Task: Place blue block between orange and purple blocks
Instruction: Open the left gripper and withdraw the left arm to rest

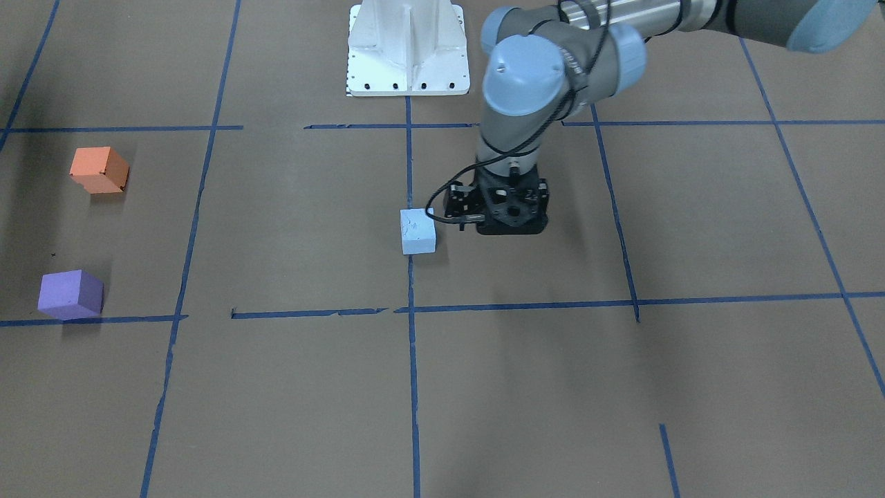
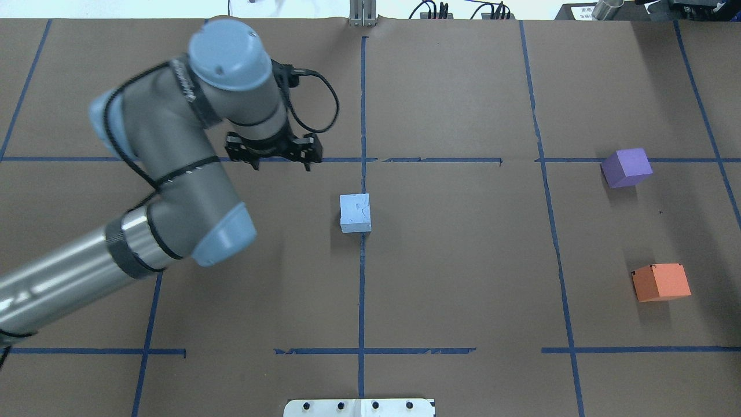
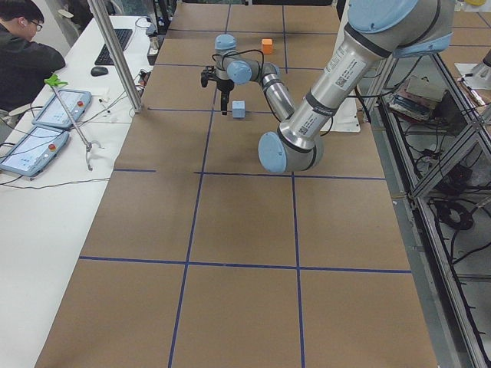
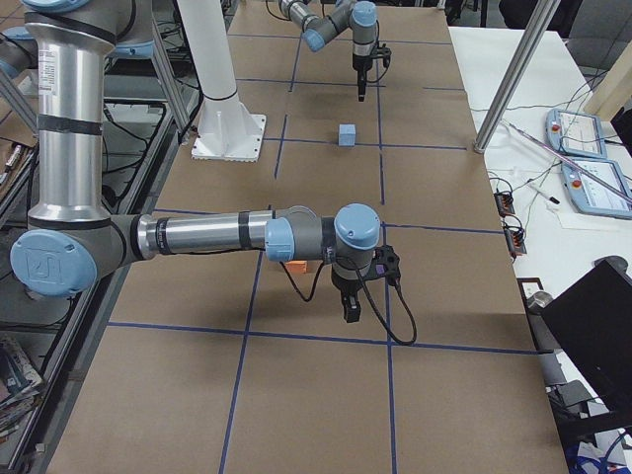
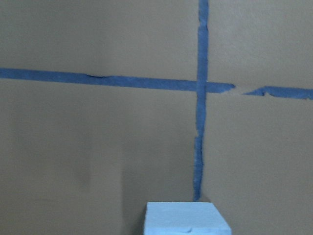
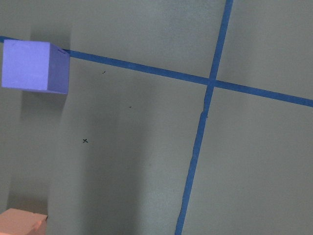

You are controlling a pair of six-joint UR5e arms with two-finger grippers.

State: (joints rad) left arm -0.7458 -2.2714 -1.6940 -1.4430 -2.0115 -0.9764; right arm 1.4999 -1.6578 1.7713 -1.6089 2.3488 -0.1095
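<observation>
The light blue block [image 2: 355,212] lies on a blue tape line mid-table; it also shows in the front view [image 1: 417,232] and at the bottom edge of the left wrist view [image 5: 187,219]. The purple block [image 2: 626,167] and the orange block [image 2: 660,282] sit far to the right, with a gap between them; both show in the right wrist view, purple [image 6: 33,66] and orange [image 6: 22,223]. My left gripper [image 2: 281,165] points down, open and empty, apart from the blue block, left of it and farther out. My right gripper [image 4: 351,306] hovers by the orange block; I cannot tell its state.
Blue tape lines divide the brown table into squares. The white robot base [image 1: 408,48] stands at the near-robot edge. An operator [image 3: 23,38] sits at a side table with tablets, behind a metal post [image 3: 115,54].
</observation>
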